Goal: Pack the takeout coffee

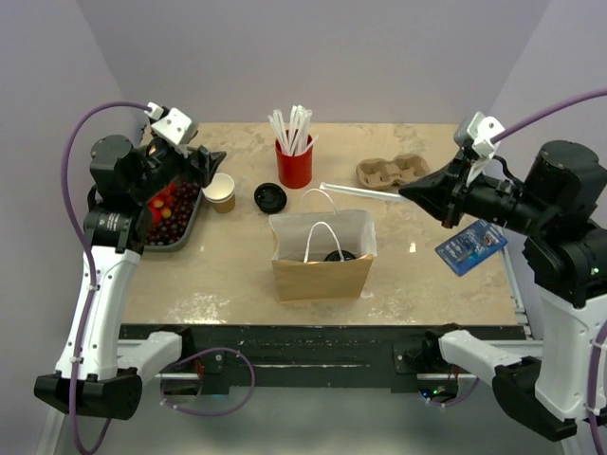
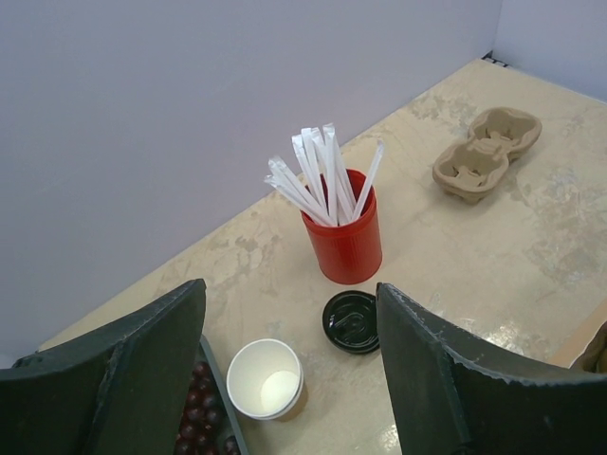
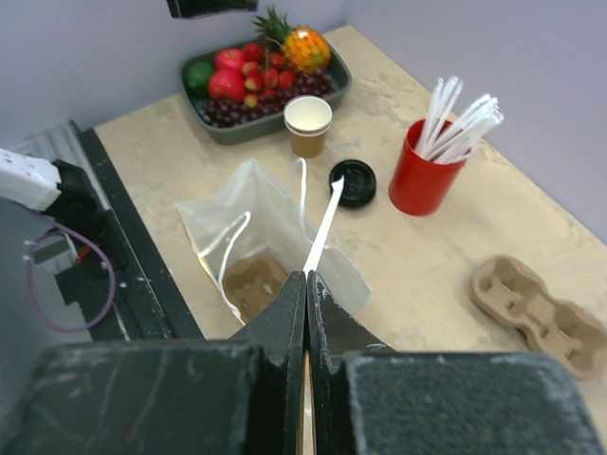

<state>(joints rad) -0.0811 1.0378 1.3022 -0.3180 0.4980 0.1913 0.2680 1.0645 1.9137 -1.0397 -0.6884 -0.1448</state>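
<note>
A brown paper bag (image 1: 322,270) stands open at the table's middle, its mouth also showing in the right wrist view (image 3: 228,223). Something dark and round (image 1: 334,255) shows inside it from above; I cannot tell whether it is the takeout coffee's lid. My right gripper (image 1: 406,195) (image 3: 306,277) is shut on a white wrapped straw (image 1: 360,191) (image 3: 324,223), whose free end points toward the bag. My left gripper (image 1: 204,166) (image 2: 289,289) hangs open and holds nothing, above a lidless tan cup (image 1: 221,191) (image 2: 266,379).
A loose black lid (image 1: 269,196) (image 2: 350,321) lies by a red cup of straws (image 1: 294,163) (image 2: 343,237). A pulp cup carrier (image 1: 392,172) (image 3: 536,308) sits at the back right. A fruit tray (image 1: 186,227) (image 3: 334,87) is at the left.
</note>
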